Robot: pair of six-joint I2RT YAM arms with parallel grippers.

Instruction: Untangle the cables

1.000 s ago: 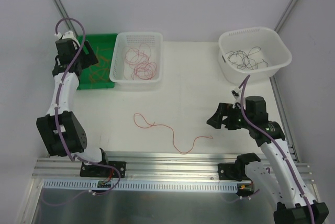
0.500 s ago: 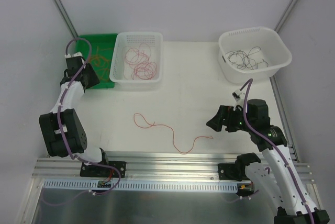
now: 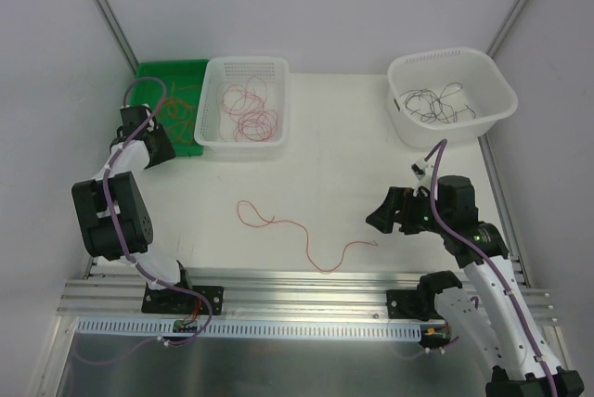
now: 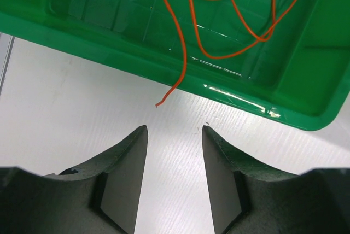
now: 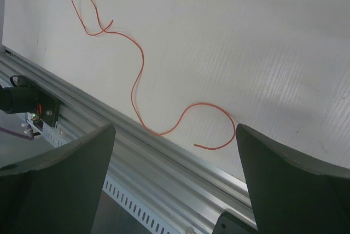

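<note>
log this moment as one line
left gripper: open, empty, beside green tray | right gripper: open, empty, near red cable on table | orange cables: in tray, one end over rim

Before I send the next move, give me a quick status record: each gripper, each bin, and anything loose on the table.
left gripper: open, empty, over the table just short of the green tray
right gripper: open wide, empty, facing the loose red cable
green tray: orange cables, one end poking out over the rim toward the left gripper
white basket: red cables
white tub: black cables
table: one loose cable only, clear of all three bins
</note>
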